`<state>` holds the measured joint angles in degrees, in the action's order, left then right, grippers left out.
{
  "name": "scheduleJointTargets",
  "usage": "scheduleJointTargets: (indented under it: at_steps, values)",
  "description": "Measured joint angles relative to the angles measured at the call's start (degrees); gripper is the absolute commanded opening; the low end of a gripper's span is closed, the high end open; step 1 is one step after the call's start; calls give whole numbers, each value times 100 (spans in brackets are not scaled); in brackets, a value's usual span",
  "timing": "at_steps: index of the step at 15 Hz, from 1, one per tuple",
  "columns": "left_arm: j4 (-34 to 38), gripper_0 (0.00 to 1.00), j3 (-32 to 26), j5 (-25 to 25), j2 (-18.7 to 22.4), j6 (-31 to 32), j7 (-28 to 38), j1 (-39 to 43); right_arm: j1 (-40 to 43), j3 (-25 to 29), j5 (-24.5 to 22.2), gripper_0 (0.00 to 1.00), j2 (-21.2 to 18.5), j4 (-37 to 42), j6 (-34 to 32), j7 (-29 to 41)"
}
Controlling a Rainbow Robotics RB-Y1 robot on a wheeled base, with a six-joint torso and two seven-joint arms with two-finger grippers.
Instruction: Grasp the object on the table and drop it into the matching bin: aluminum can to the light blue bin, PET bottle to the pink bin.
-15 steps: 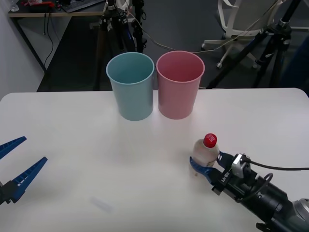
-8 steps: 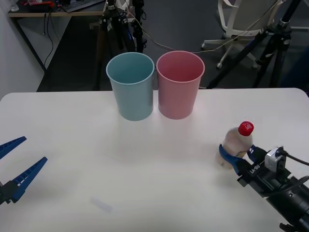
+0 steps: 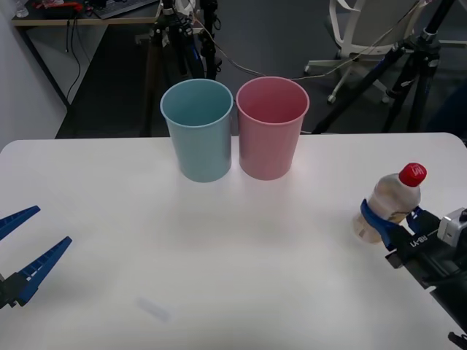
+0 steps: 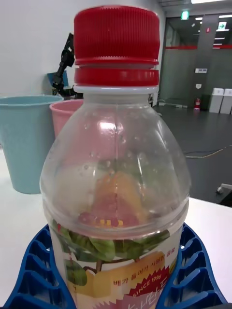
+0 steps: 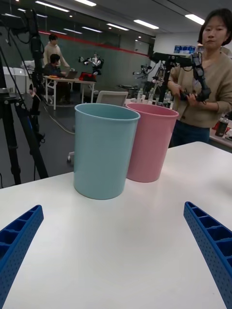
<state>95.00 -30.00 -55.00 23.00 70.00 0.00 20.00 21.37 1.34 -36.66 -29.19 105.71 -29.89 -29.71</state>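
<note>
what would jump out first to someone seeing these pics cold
The PET bottle with its red cap, clamped in the right gripper near the table's right edge. Next, the light blue bin and pink bin side by side at the back; the left gripper waits open at front left.

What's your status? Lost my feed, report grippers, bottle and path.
Right gripper shut on PET bottle, upright at table's right edge. Left gripper open, idle at left edge. Pink bin upright beside light blue bin, path open.
</note>
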Motion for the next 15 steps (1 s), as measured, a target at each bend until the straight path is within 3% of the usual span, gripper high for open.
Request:
scheduleJointTargets:
  at_steps: [6, 11, 15]
  values:
    - [0, 100, 0, 0, 0, 0, 0, 0, 140, -177, 729, 0, -1355, 1380, 958, 335]
    - [0, 100, 0, 0, 0, 0, 0, 0, 219, -218, 1874, 0, -2757, 2369, 1607, 486]
    - [0, 100, 0, 0, 0, 0, 0, 0, 185, 118, 2869, 0, -3638, 2877, 1936, 510]
